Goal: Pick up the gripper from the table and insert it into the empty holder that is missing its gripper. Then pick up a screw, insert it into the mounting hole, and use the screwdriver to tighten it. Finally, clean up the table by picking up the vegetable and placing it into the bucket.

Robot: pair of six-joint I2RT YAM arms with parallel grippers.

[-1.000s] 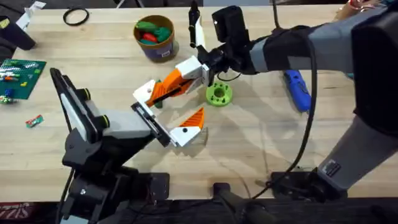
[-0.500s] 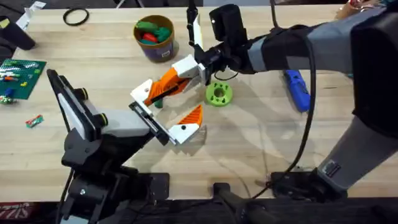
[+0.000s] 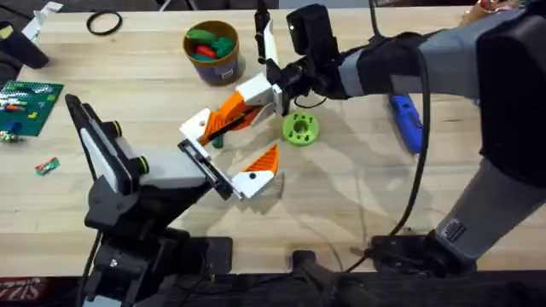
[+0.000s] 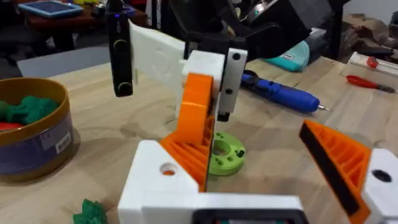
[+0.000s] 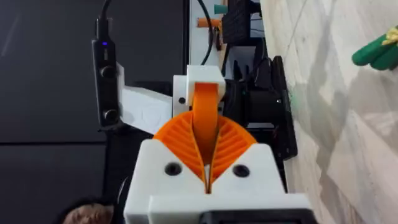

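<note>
My right gripper (image 3: pixel 249 102) is shut on the tip half of the long orange gripper (image 3: pixel 223 117), held tilted above the table (image 3: pixel 358 196). Its white base (image 4: pixel 160 180), with a mounting hole on top, meets the left end of the holder (image 3: pixel 207 164) on my left arm. The left gripper (image 3: pixel 243 152) stands open, with a short orange finger (image 4: pixel 339 163) on the holder's other end. The blue screwdriver (image 3: pixel 408 124) lies to the right. The bucket (image 3: pixel 212 51) at the back holds green and red pieces. A green vegetable (image 4: pixel 90 213) lies under the orange gripper. No screw can be made out.
A lime-green disc (image 3: pixel 300 130) lies just right of the held part. A slim black-and-white stick (image 3: pixel 266 38) is behind my right gripper. A black ring (image 3: pixel 104 23), a green board (image 3: pixel 27 104) and a small wrapped piece (image 3: pixel 47 165) sit at the left.
My right gripper has carried the orange gripper a little left and back, keeping its white base at the holder's end. My left arm shifted slightly left.
</note>
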